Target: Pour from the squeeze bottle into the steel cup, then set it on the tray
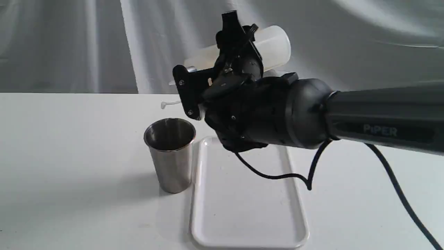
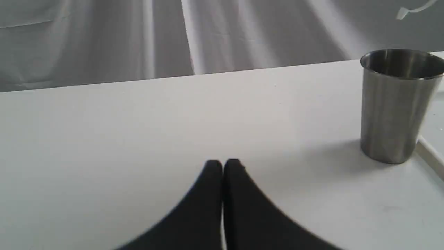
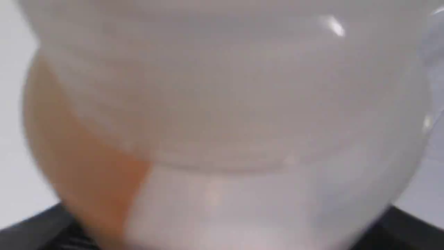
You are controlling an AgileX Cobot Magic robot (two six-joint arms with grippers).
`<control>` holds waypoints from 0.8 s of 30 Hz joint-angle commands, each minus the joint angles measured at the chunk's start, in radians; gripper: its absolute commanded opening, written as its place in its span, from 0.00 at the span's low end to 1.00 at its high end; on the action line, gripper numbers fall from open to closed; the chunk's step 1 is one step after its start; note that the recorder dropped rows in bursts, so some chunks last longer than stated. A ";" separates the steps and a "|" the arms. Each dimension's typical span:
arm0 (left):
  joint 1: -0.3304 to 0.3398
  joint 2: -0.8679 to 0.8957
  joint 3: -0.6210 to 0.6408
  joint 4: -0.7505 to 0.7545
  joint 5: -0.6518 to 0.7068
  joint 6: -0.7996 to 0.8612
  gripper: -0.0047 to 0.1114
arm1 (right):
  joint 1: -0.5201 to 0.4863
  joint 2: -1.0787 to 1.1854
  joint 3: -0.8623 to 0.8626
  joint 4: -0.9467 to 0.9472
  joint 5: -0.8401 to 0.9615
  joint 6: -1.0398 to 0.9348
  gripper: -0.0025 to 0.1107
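My right gripper (image 1: 239, 40) is shut on the squeeze bottle (image 1: 274, 45) and holds it tipped nearly flat in the air, base up to the right and nozzle end to the left. The arm hides most of the nozzle. Its tethered cap strap (image 1: 170, 103) dangles just above and behind the steel cup (image 1: 170, 152). No stream shows. In the right wrist view the bottle (image 3: 222, 104) fills the picture, with amber liquid (image 3: 86, 156) pooled at one side. The cup (image 2: 395, 104) stands upright beside the tray (image 1: 242, 208). My left gripper (image 2: 223, 165) rests shut and empty, well above the table.
The white table (image 1: 69, 156) ends at a grey draped backdrop (image 1: 69, 45). The right arm's black cable (image 1: 277, 175) hangs over the tray. A corner of the tray's rim (image 2: 430, 152) shows beside the cup in the left wrist view.
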 commanded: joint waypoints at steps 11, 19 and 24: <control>0.002 -0.003 0.004 -0.001 -0.008 -0.002 0.04 | 0.002 -0.021 -0.009 -0.040 0.013 -0.162 0.26; 0.002 -0.003 0.004 -0.001 -0.008 -0.006 0.04 | 0.012 -0.021 -0.009 -0.040 0.003 -0.192 0.26; 0.002 -0.003 0.004 -0.001 -0.008 -0.006 0.04 | 0.022 -0.021 -0.009 -0.040 -0.021 -0.215 0.26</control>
